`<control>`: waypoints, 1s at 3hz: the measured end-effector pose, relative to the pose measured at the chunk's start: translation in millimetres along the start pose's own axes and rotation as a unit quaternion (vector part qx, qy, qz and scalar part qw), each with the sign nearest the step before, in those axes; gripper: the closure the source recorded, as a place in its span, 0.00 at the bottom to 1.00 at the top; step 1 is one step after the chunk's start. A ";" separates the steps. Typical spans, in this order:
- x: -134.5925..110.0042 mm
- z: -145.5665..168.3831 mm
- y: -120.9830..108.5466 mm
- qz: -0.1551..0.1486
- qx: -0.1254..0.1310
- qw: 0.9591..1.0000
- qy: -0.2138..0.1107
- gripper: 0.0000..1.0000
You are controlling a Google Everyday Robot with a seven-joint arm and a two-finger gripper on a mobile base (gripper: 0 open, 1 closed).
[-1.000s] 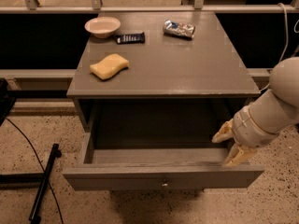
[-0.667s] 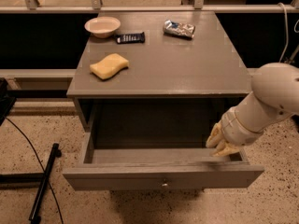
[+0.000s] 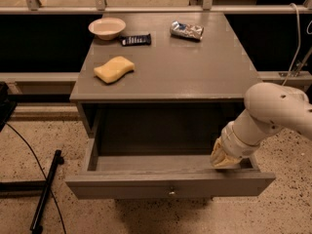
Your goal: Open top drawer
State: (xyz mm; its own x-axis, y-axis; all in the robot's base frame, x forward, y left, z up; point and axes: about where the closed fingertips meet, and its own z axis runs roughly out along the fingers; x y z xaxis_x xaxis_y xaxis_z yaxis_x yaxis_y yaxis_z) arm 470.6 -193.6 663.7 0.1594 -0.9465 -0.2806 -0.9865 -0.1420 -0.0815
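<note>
The top drawer (image 3: 165, 184) is a grey wooden drawer pulled well out from under the grey table top, its deep plain inside showing. A small round metal knob (image 3: 171, 193) sits at the centre of its front panel. My gripper (image 3: 223, 158), with yellowish fingers on a white arm, is down inside the drawer at its right end, just behind the front panel.
On the table top (image 3: 195, 62) lie a yellow sponge (image 3: 113, 69), a pale bowl (image 3: 107, 27), a dark bar (image 3: 136, 40) and a silver packet (image 3: 186, 30). A black stand and cable (image 3: 46, 191) lie on the speckled floor at left. A railing runs behind.
My arm has swung left and down, bringing the gripper from the drawer's right edge further inside behind the front panel. The drawer stays pulled out.
</note>
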 end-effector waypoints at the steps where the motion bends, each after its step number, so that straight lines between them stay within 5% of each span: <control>1: 10.0 26.2 9.4 0.012 -0.025 1.000 0.001 1.00; 3: 6.8 33.5 40.2 0.007 -0.088 0.994 -0.067 1.00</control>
State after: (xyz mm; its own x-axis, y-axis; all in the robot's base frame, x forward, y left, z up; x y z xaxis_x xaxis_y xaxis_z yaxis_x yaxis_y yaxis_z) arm 433.2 -196.1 626.5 0.1373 -0.9030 -0.4071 -0.9782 -0.1883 0.0878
